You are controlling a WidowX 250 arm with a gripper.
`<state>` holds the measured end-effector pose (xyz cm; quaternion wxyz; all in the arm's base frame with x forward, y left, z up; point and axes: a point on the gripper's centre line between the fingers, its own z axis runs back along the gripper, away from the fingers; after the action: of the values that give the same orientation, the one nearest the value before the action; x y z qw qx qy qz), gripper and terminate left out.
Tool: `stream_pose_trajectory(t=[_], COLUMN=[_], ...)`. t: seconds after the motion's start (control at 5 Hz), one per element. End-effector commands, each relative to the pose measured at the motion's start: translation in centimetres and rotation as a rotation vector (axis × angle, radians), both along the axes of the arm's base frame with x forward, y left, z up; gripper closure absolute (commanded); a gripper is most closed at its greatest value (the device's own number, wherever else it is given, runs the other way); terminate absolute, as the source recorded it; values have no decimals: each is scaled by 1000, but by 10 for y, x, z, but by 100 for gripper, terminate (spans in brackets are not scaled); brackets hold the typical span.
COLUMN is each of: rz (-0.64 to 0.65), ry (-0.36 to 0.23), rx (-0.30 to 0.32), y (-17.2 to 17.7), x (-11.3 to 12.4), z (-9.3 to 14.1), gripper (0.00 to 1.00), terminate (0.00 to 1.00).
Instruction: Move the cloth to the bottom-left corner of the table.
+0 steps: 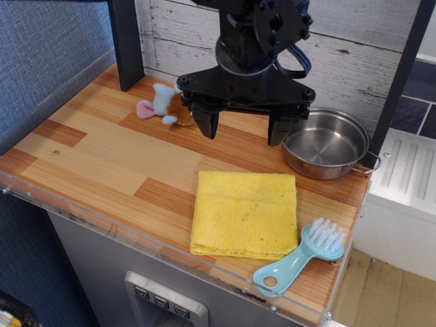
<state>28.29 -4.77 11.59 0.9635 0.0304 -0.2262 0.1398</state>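
Observation.image looks down on my claw (244, 128), which hangs above the counter (102, 157) with its two dark fingers (207, 120) spread wide and nothing between them. The fingertips point downward over bare wood, just behind the far edge of the cloth (245, 214), and they do not reach the surface. The cloth is a bright yellow folded square with a few small dark specks, lying flat at the front right part of the counter, its near edge close to the clear acrylic lip. Just to its right, a pale blue brush (303, 255) with white bristles lies at a slant, its looped handle end toward the front edge and its head beside the cloth's right corner. Behind the brush and to the right of my claw sits a steel pot (327, 144), upright and holding nothing, near the counter's right edge. At the back, left of my claw, a small plush toy (163, 105) in pink, pale blue and brown lies on the wood, well apart from the cloth. The front left part of the counter shows only wood planks.
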Motion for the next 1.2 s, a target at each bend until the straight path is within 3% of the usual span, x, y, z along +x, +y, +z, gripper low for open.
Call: stream_pose_trajectory(t=[0.0,1.0], rz=[0,-38], ry=[0,210], rx=[0,-58], y=[0,-11], x=[0,9], z=[0,-82], gripper=[0,0], terminate=[0,0])
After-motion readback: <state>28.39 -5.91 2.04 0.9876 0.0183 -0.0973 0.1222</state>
